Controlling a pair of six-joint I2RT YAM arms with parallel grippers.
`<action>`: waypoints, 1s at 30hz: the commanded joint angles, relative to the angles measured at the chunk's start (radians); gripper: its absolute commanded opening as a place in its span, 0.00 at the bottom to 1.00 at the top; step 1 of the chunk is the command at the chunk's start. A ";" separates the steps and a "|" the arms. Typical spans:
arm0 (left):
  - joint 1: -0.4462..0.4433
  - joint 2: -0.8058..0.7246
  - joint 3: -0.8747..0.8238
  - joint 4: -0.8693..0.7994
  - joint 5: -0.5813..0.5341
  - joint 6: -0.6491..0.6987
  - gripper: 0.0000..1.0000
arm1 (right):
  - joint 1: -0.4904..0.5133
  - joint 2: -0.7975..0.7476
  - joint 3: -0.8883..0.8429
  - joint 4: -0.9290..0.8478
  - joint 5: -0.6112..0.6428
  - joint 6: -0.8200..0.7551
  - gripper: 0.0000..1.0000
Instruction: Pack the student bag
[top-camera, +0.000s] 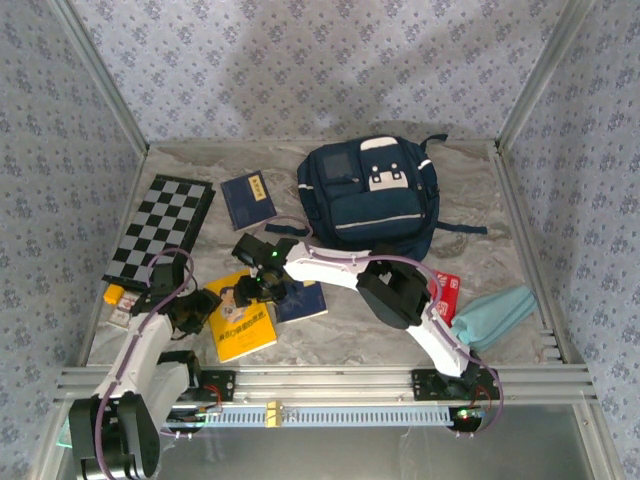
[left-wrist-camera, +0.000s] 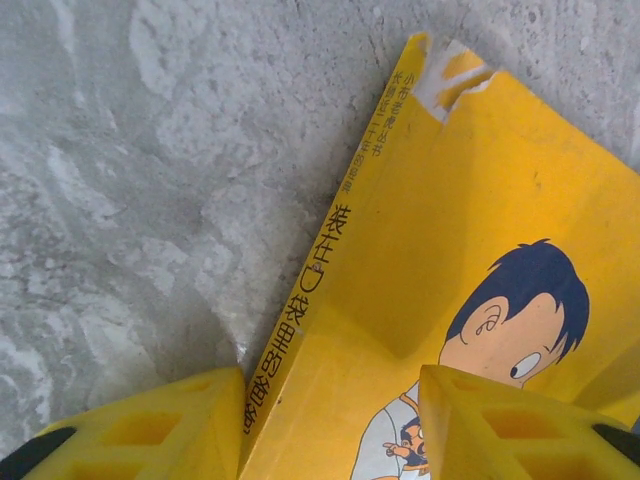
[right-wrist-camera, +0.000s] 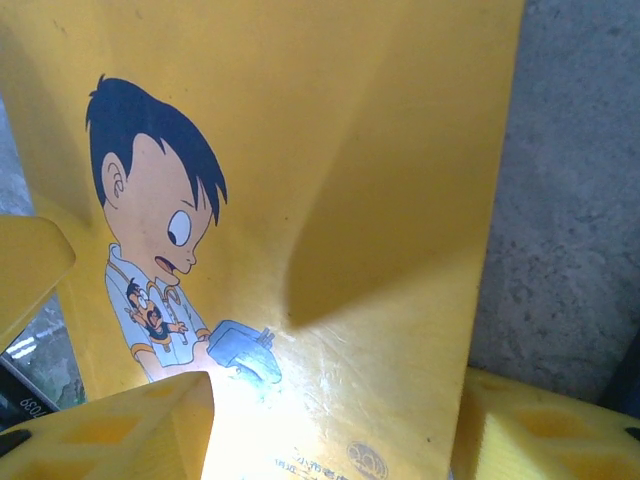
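The table (left-wrist-camera: 120, 200) looks like grey-veined stone, matt and finely pitted. The yellow book (left-wrist-camera: 480, 200) has a smooth paper cover with a soft sheen. In the right wrist view it throws a glossy white glare near six o'clock, and in the left wrist view its corner at one o'clock is torn to bare white paper. The fingers (left-wrist-camera: 150, 430) of the left gripper (left-wrist-camera: 330, 375) are matt moulded yellow plastic. On the table, the student bag (top-camera: 370, 200) at one o'clock is matt navy cloth, and the rail (top-camera: 300, 380) at six o'clock is brushed metal.
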 joint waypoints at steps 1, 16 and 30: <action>0.002 0.002 -0.004 0.001 0.011 0.023 0.48 | 0.002 -0.056 0.037 0.006 -0.064 -0.026 0.62; 0.001 -0.001 -0.003 0.002 0.009 0.031 0.47 | -0.006 -0.127 -0.048 0.165 -0.177 0.044 0.51; 0.000 -0.006 0.004 -0.005 0.004 0.032 0.47 | -0.011 -0.118 -0.049 0.173 -0.166 0.051 0.11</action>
